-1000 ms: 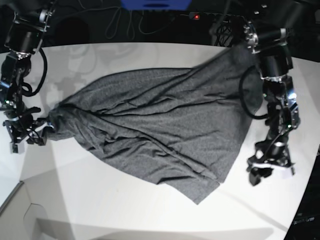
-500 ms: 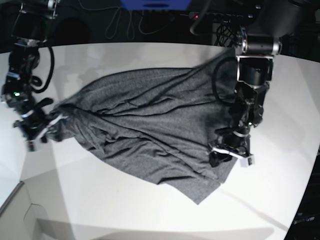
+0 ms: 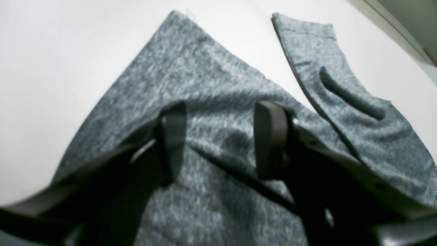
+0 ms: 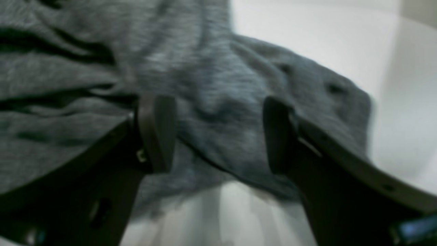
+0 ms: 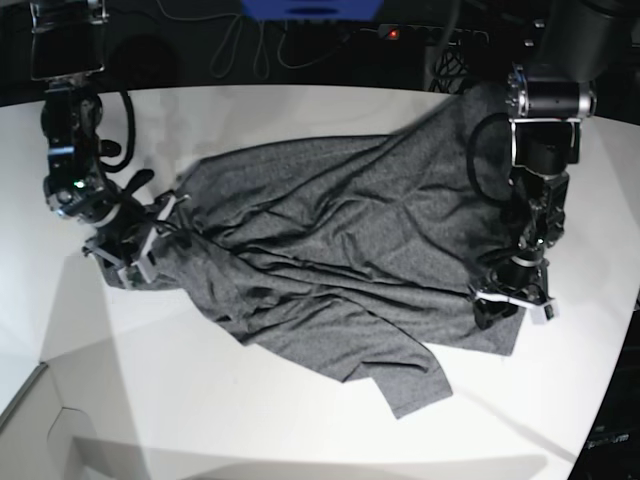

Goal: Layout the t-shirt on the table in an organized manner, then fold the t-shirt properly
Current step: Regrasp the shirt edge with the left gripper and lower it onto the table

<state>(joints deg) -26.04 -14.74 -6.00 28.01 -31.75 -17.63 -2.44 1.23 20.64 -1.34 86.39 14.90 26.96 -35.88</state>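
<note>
Table (image 5: 300,420): a wide white matte top with a curved far edge; bare surface shows all round the garment, most of it at the near side of the base view.
T-shirt (image 5: 330,250): heathered dark grey knit, lying crumpled across the middle of the table. It runs from the gripper on the base view's left to the far right corner, with long diagonal wrinkles through the body. A pointed flap of hem (image 5: 405,385) reaches toward the near edge.
Shirt edge by the left arm: the left wrist view shows a flat corner of fabric (image 3: 191,68) on the white top and a separate narrow strip (image 3: 341,85) beside it, a sliver of table between the two.
Shirt edge by the right arm: the right wrist view shows bunched, deeply creased cloth (image 4: 218,85), blurred, ending in a rounded lump with table beyond it.
Left gripper (image 3: 220,140): low over the shirt's right-hand edge, jaws apart with a clear gap; cloth lies under and between them, nothing pinched.
Right gripper (image 4: 218,136): at the bunched left end of the shirt, jaws spread wide; fabric sits in the gap, not clamped.
</note>
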